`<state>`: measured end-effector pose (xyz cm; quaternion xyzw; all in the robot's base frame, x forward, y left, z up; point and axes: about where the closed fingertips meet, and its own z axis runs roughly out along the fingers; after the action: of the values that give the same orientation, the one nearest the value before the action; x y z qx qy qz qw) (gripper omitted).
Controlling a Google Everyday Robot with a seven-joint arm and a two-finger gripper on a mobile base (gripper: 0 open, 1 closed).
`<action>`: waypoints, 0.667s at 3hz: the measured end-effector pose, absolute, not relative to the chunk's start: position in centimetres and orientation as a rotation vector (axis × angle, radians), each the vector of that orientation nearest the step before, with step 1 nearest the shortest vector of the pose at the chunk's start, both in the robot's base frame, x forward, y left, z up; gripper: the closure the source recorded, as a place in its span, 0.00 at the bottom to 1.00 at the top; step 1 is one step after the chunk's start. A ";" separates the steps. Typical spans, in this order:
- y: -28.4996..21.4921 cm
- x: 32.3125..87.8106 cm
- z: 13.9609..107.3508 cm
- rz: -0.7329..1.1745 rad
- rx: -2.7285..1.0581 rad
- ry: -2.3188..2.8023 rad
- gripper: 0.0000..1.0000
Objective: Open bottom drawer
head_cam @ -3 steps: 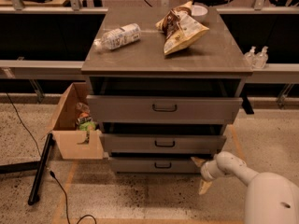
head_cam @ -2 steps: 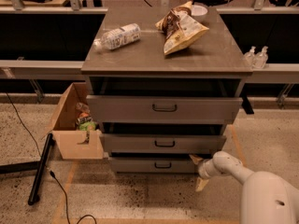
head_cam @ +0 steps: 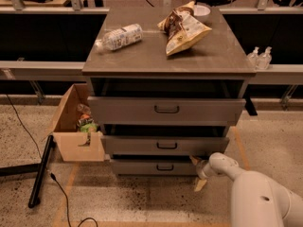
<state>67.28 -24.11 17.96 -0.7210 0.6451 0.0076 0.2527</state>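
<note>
Elevated, facing cabinet (head_cam: 151, 58) (end effector (head_cam: 197, 173) lower right)

Speckled terrazzo floor (head_cam: 142, 202) is spreading around a grey metal cabinet (head_cam: 165, 56).
A brown cardboard box (head_cam: 75, 145) is sitting just beside the cabinet's left side, a black pole (head_cam: 40, 174) lying near it; the gripper (head_cam: 198, 173) is hanging low by the cabinet's front right corner, fingers apart.

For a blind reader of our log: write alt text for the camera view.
The robot arm's tool, fingers apart, sits at the right end of the bottom drawer of a grey three-drawer cabinet whose upper two drawers stand ajar. A plastic bottle and a snack bag lie on top; an open cardboard box stands on the floor to its left.
</note>
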 end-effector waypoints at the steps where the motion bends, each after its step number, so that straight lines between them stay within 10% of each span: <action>1: -24.0 68.1 17.3 0.004 -1.952 1.770 0.17; 2: -24.8 67.7 17.5 0.007 -1.976 1.793 0.39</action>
<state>67.74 -24.84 17.47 -0.7199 0.6533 0.0025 0.2344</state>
